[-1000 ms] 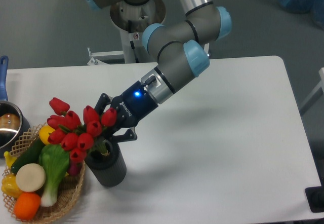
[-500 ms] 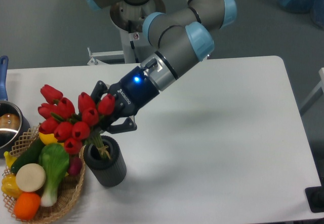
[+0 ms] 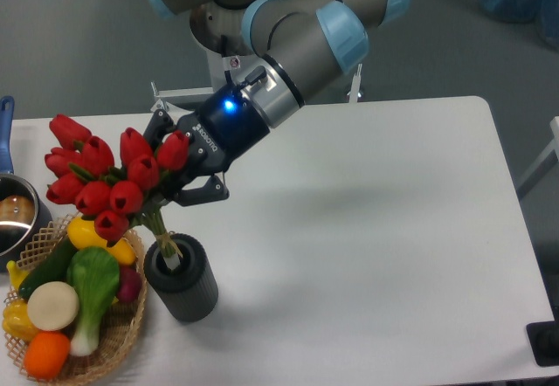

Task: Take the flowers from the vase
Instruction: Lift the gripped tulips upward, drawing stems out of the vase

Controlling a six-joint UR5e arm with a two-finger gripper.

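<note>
Red tulip buds of the flowers [image 3: 105, 185] fan out to the left of the end effector [image 3: 179, 181], whose dark fingers [image 3: 205, 196] are clamped on the bunch just below the heads. The stems [image 3: 162, 229] slant down and right from the grip, and their lower ends sit at the round mouth of the vase [image 3: 183, 277]; whether the tips are clear of the rim or just inside it cannot be told. The vase stands upright, dark grey, near the front-left part of the white surface [image 3: 367, 246].

Just left of the vase, touching or nearly so, is a wicker basket [image 3: 113, 338] heaped with toy produce: a green leek [image 3: 90, 286], a yellow pepper [image 3: 92, 233], an orange [image 3: 45, 354] and a pale round piece [image 3: 52, 306]. The lowest buds hang right above the basket's contents. Behind the basket, at the left edge of the frame, a steel pot [image 3: 13, 216] with a blue handle [image 3: 5, 128] is partly cut off.

The arm [image 3: 297, 45] reaches in from the back, its grey links and blue caps angled down to the left, a blue light lit on the wrist. To the right of the vase and the end effector the surface runs bare all the way to its rounded right edge and front edge. The left side is crowded by basket and pot.
</note>
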